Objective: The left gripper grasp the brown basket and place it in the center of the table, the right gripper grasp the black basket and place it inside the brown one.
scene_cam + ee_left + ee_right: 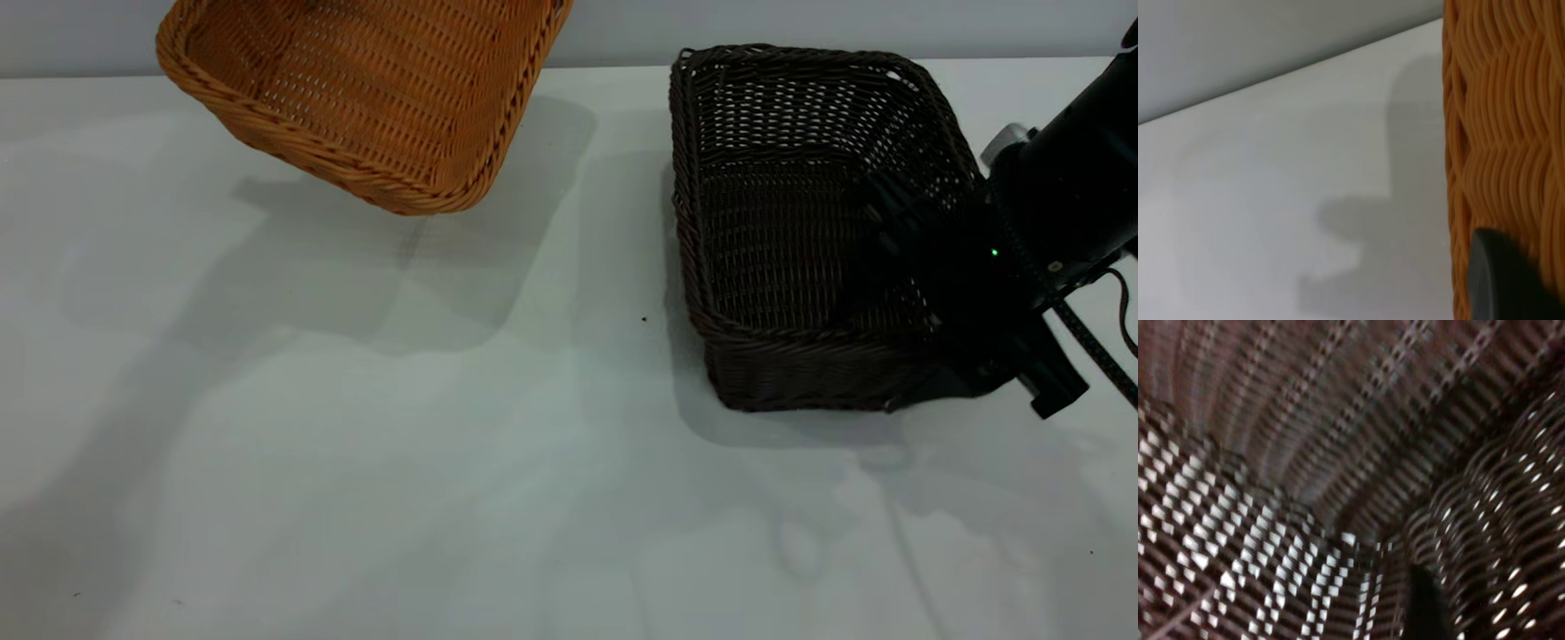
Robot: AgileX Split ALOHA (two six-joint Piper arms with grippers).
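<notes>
Under my arms spreads the wide, pale grey-white flat table [373,498], smooth and plain, running back to a grey wall. Directly on it, toward my right side, sits the rectangular, very dark brown-black woven wicker basket [782,267] with its braided rim, its base flat on the surface and its open mouth tipped toward the outside camera. A soft shadow spreads from its near wall across the tabletop. On the far left side lies a broader grey shadow patch, and a few tiny dark specks [644,318] dot the surface just beside the dark basket.
</notes>
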